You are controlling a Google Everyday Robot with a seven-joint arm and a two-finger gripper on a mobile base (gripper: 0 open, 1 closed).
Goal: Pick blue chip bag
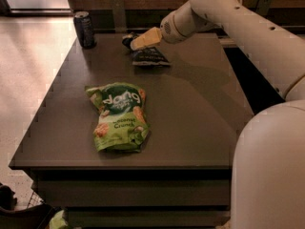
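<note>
The blue chip bag (151, 57) lies flat near the far edge of the dark table (200, 109), small, navy and glossy with pale markings. My gripper (134, 44) comes in from the upper right on the white arm (224, 13) and hangs right over the bag's far left end, covering that part of it. Whether it touches the bag does not show.
A larger bright green bag (119, 116) with white lettering lies in the left middle of the table. A dark drink can (85, 29) stands at the far left corner. The arm's white body (269, 166) fills the lower right. Pale floor lies to the left.
</note>
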